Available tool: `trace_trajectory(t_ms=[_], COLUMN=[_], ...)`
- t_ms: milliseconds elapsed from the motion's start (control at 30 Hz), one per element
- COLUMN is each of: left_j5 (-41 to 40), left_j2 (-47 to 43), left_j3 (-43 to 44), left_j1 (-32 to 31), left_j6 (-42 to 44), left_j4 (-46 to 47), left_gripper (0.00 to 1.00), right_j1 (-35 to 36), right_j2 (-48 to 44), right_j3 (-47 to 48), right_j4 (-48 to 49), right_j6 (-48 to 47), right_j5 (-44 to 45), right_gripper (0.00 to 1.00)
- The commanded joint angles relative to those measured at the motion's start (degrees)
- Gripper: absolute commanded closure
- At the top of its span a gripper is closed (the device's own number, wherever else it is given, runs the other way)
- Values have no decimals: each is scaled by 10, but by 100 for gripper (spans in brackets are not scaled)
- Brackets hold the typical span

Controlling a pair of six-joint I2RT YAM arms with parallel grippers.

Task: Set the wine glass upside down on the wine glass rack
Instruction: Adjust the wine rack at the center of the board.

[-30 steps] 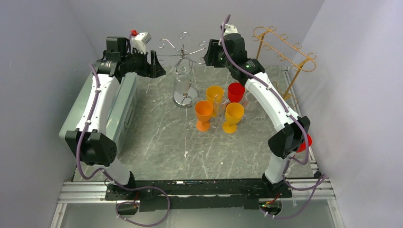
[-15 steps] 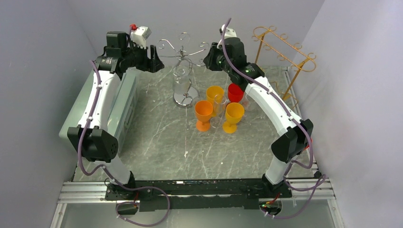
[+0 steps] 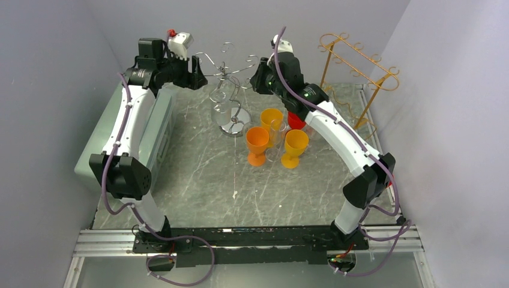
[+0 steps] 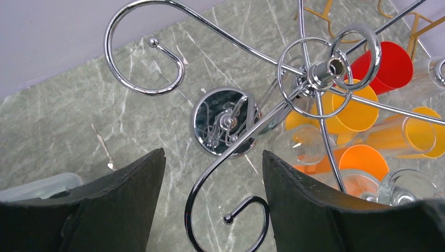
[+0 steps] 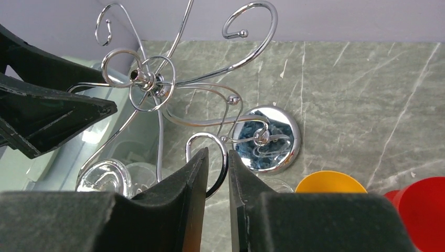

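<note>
Since glass (image 5: 102,177) seems already hanging foot-up on rack (image 5: 144,81), just below-left of right claw (image 5: 217,157), task looks nearly done. Right claw pinches rack wire; left claw (image 4: 212,153) open around another curl. Remaining: release, retreat.

Left hand (image 4: 212,157) spread, right (image 5: 217,160) apparently clamped

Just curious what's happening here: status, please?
Left gripper open by rack. Right gripper shut on rack hook. Glass hangs on rack. Cups beside base.

Bright, even, diffuse light; faint shadows; mirror glints on chrome rack (image 4: 225,122); wrist views sharp.
</note>
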Motion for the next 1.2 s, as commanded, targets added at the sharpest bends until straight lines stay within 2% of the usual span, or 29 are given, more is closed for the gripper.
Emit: trace_trajectory(t_ms=[0,400,600,867,1067,1167], left_j5=[-22,-57,-60,-68,-72,-74], left_j2=[16,53,57,67,73,73], left_j3=[44,93,95,103,106,106], left_j1=[-5,-23,-27,-48,-64,-67], left_j6=[21,27,28,35,38,39], left_j4=[18,18,24,27,28,28], left_gripper=[27,27,27,26,25,25], right_j1=[8,43,75,81,85,86], right_j2=[-19,-32,-45,-67,-94,-104], right_j3=[13,7,-26,-70,-107,-119], right_j4=[-28,-31,-23,-15,-5,-1], right_j6=[27,47,59,81,97,96], right_j5=[20,18,33,39,38,39], right_gripper=[77,77,77,76,70,60])
